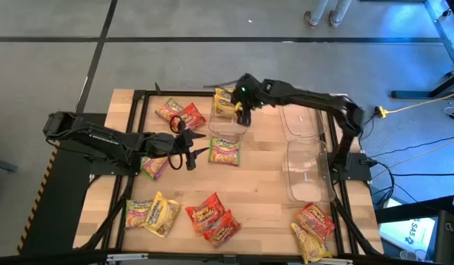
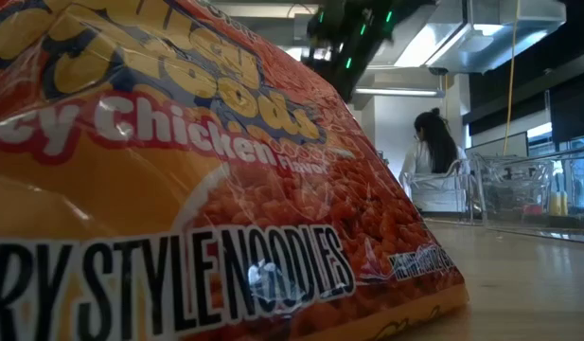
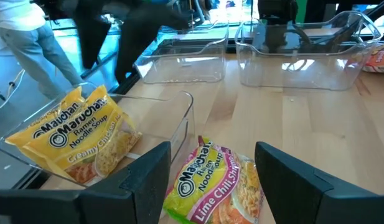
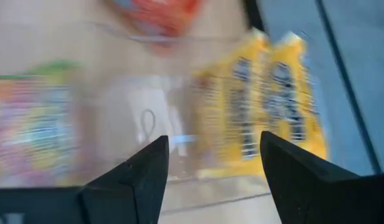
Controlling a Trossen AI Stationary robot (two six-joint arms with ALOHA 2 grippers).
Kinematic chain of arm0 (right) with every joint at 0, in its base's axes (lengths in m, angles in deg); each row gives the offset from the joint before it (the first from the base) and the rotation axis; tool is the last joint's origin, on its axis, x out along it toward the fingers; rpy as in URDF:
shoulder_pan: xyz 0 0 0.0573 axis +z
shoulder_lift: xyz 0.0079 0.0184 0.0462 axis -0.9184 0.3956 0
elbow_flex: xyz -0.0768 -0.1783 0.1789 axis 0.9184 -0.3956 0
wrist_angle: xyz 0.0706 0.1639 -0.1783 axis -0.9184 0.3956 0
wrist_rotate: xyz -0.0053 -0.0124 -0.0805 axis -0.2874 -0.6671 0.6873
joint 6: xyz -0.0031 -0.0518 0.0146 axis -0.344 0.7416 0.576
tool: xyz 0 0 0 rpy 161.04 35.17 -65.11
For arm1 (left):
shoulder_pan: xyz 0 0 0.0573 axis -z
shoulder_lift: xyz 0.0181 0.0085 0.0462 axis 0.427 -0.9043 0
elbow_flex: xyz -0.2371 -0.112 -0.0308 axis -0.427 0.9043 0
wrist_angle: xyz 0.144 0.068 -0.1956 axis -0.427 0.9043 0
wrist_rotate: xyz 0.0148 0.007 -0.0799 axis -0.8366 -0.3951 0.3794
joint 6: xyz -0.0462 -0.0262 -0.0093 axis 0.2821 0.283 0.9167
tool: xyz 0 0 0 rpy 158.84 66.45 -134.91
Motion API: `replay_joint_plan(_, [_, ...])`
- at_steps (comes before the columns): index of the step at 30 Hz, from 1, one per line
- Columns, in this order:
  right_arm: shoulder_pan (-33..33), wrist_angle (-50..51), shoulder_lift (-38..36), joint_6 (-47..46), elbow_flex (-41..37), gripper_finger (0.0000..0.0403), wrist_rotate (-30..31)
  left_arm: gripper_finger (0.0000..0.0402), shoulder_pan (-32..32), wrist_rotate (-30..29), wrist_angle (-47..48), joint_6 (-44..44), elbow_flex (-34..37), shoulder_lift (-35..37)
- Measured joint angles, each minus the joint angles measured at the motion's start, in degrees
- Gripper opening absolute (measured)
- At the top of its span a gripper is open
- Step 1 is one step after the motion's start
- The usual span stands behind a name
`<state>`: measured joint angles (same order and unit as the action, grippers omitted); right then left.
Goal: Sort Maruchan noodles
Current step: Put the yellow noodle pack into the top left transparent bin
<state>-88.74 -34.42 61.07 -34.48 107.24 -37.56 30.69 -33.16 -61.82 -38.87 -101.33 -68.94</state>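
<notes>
Maruchan noodle packets lie scattered on the wooden table. Two yellow packets (image 1: 225, 101) (image 3: 73, 134) stand leaning in a clear bin (image 1: 234, 131). My right gripper (image 1: 243, 110) (image 4: 213, 140) hangs open above that bin, with nothing between its fingers. A light green packet (image 1: 224, 150) (image 3: 213, 183) lies flat next to the bin. My left gripper (image 1: 193, 147) (image 3: 211, 149) is open and stands just short of it on the left, pointing toward it. A big orange packet (image 2: 178, 189) fills the low view.
Two more clear bins (image 1: 300, 121) (image 1: 307, 173) stand at the right. A red packet and green-and-pink ones lie at the far left. Yellow (image 1: 149, 213), red (image 1: 212, 217) and mixed packets (image 1: 313, 228) lie along the near edge. A person (image 2: 433, 152) stands beyond the table.
</notes>
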Motion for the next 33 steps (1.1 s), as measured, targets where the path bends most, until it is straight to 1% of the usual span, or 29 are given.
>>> replay_joint_plan(1, [1.8, 1.6, -1.5, -1.0, -0.1, 0.0221, -0.7, 0.0227, 0.0, 0.2, 0.0, -0.1, 0.0, 0.0])
replay_joint_plan(4, [7.8, 2.3, -6.2, -3.4, -2.6, 0.0221, -2.1, 0.0227, 0.0, 1.3, -0.2, 0.0, 0.0, 0.0])
replay_joint_plan(6, [11.8, -0.2, -9.0, -4.4, -6.6, 0.0221, -2.6, 0.0227, 0.0, 2.3, -0.8, 0.2, 0.0, 0.0])
replay_joint_plan(11, [21.3, -12.7, -15.4, -7.6, -20.4, 0.0221, -2.2, 0.0227, 1.8, 2.6, -3.5, -0.7, -0.2, -2.5])
replay_joint_plan(13, [24.6, -18.6, -16.7, -8.2, -26.0, 0.0221, -2.5, 0.0227, 2.7, 2.3, -2.7, -0.7, -2.1, -3.9])
replay_joint_plan(15, [27.2, -23.2, -17.2, -9.0, -30.5, 0.0221, -2.6, 0.0227, 3.7, 1.6, 0.3, 0.7, -4.5, -4.8])
replay_joint_plan(18, [30.4, -27.6, -17.4, -9.8, -35.2, 0.0221, -2.5, 0.0224, 6.1, 0.5, 6.4, 4.9, -9.3, -6.9])
replay_joint_plan(20, [32.0, -30.2, -17.4, -9.8, -37.6, 0.0221, -2.5, 0.0224, 7.8, 0.6, 12.8, 9.9, -12.7, -7.9])
replay_joint_plan(22, [33.1, -32.3, -17.4, -9.6, -39.3, 0.0221, -2.6, 0.0224, 9.3, 1.4, 21.8, 17.5, -16.0, -8.0])
replay_joint_plan(25, [33.8, -35.4, -17.4, -9.5, -41.1, 0.0221, -2.5, 0.0223, 11.2, 5.2, 34.6, 31.8, -21.0, -8.0])
replay_joint_plan(27, [33.9, -38.0, -17.4, -8.9, -42.6, 0.0221, -2.5, 0.0223, 12.9, 8.2, 41.5, 41.0, -23.4, -7.8])
replay_joint_plan(29, [33.8, -39.8, -17.4, -8.1, -44.0, 0.0221, -2.5, 0.0223, 14.8, 12.0, 46.7, 50.8, -25.2, -7.3])
replay_joint_plan(33, [33.7, -42.2, -17.4, -7.1, -45.8, 0.0221, -2.5, 0.0223, 19.4, 20.1, 52.3, 70.0, -25.9, -7.5])
